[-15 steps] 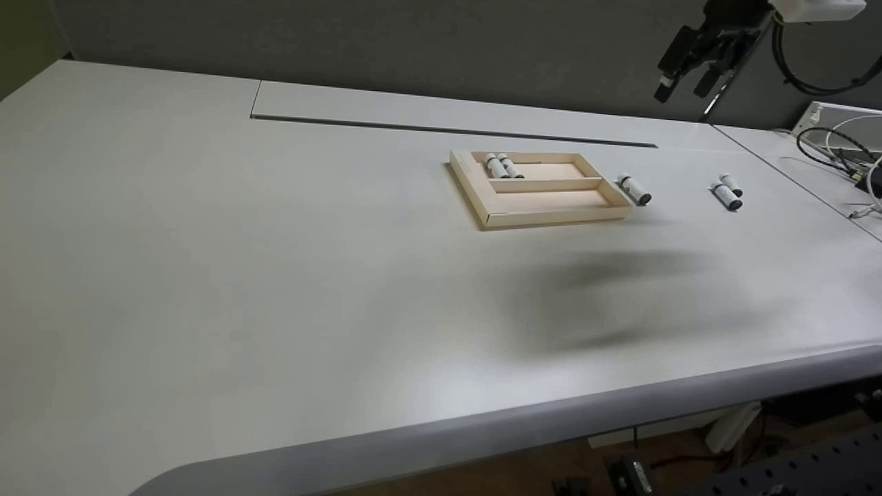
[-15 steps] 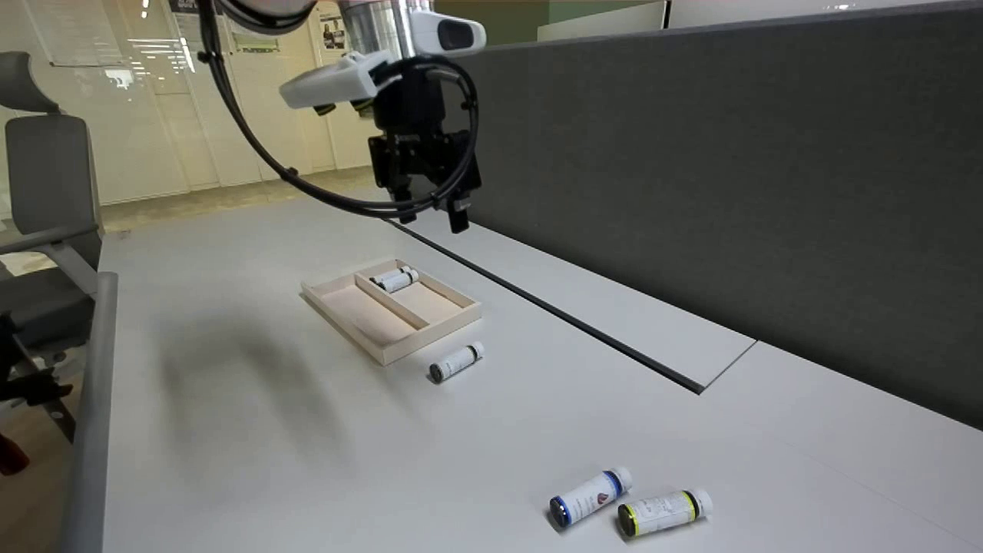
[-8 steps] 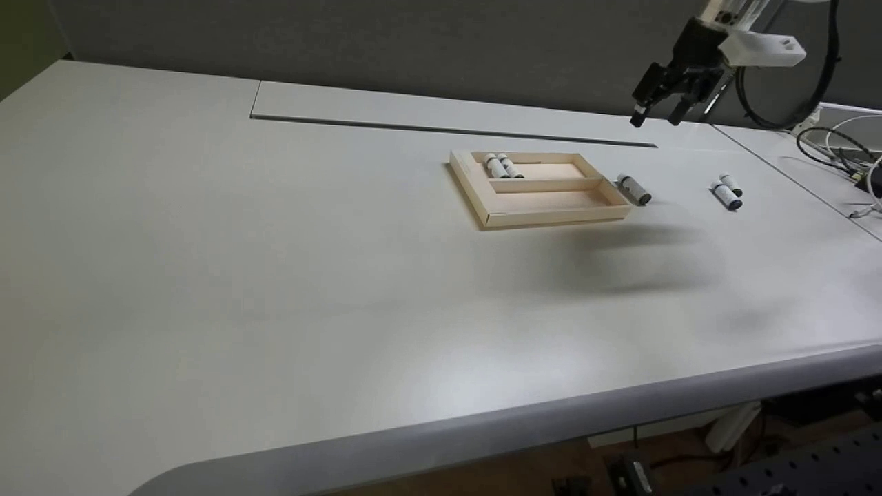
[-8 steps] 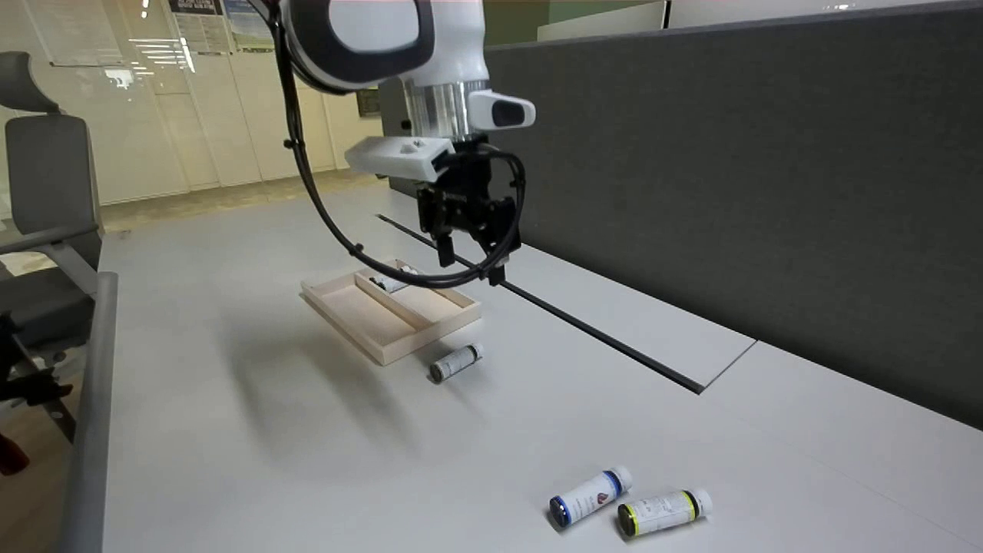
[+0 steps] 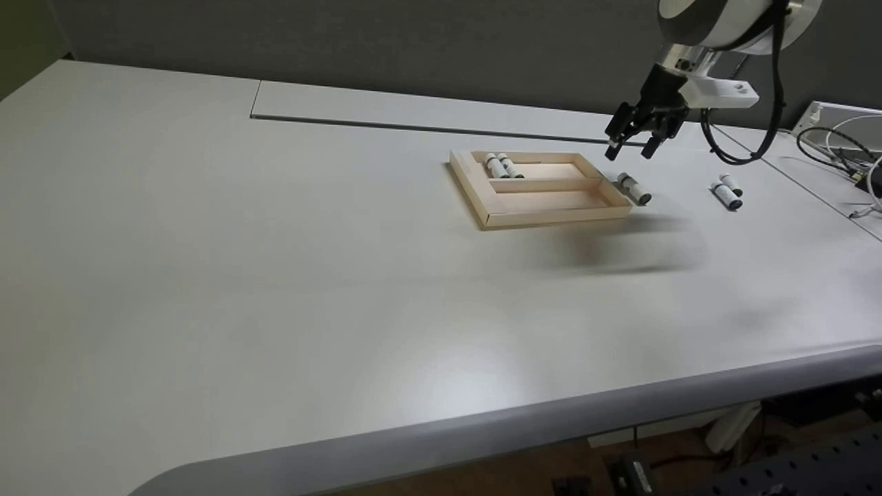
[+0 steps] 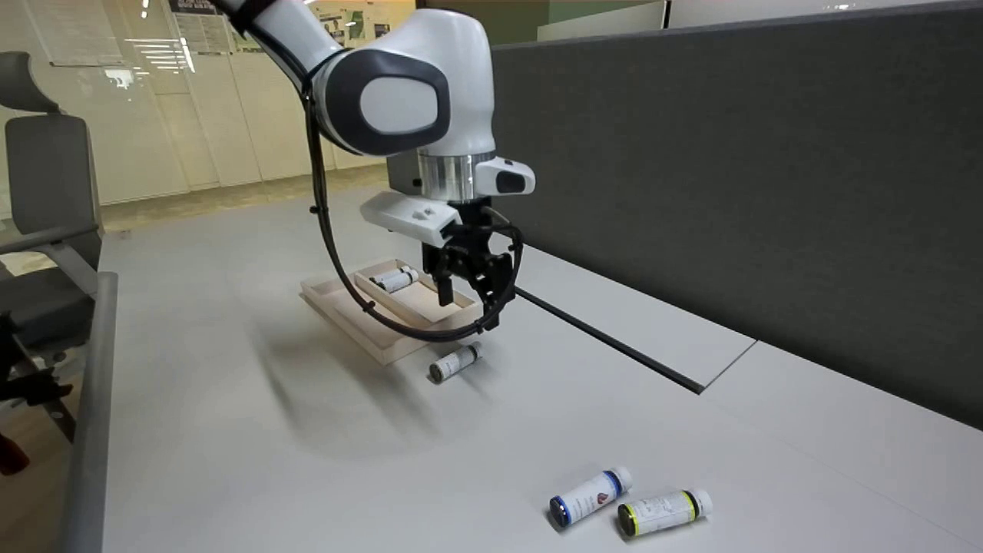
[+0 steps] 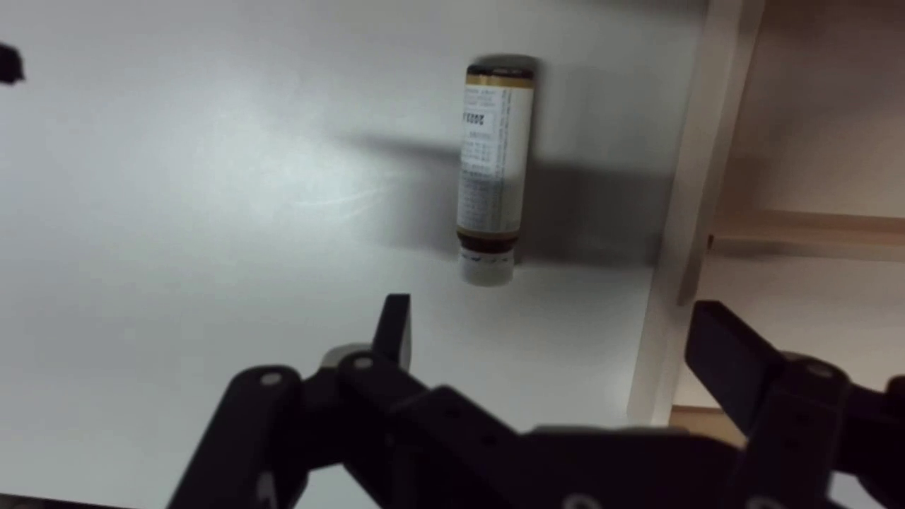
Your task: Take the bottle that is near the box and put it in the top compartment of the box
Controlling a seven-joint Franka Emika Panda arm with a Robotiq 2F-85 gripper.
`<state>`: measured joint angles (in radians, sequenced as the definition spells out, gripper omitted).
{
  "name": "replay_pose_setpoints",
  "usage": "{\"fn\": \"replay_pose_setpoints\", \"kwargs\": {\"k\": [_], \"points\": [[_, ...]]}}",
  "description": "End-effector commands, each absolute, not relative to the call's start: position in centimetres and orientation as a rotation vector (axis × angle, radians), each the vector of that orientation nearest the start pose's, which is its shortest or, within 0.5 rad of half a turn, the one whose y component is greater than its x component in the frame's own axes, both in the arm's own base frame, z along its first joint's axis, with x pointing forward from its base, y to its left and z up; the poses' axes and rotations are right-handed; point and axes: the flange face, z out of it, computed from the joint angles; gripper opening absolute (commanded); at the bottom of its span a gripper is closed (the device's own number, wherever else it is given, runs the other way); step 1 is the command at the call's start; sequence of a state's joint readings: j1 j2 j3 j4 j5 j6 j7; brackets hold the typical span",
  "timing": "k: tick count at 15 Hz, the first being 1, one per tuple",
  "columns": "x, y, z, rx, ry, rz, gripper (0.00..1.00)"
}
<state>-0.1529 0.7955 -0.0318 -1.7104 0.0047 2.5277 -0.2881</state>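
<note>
White table (image 5: 275, 275), tray (image 5: 551, 200) — two bottles (image 5: 496, 167) inside

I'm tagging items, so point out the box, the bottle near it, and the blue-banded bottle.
Box (image 5: 558, 217): an exterior view, on its near wall.
Bottle near box (image 7: 493, 159): wrist view, its label.
Blue-banded bottle (image 6: 588, 498): an exterior view, its label.

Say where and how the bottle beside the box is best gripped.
Probably around the middle of the bottle, from above, jaws closing across its width: it lies on its side, body straight and cylindrical. The gripper stands open, and the gap to the box should admit one jaw.
</note>
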Motion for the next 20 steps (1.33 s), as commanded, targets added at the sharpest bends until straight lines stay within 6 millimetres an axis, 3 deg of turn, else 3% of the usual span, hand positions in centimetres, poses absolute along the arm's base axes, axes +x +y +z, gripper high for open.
{"fn": "replay_pose_setpoints", "kwargs": {"k": [1,9,10,11,20], "points": [[66.1,-12.6,12.0,-3.146,-0.087,-0.012,1.0],[65.2,-13.7,9.1,-3.131,-0.015,-0.008,1.0],[65.2,-13.8,8.9,-3.132,-0.007,-0.008,0.91],[65.1,-13.8,8.7,-3.131,-0.006,-0.008,0.74],[65.8,-13.9,10.5,-3.125,0.094,0.048,0.11]]}}
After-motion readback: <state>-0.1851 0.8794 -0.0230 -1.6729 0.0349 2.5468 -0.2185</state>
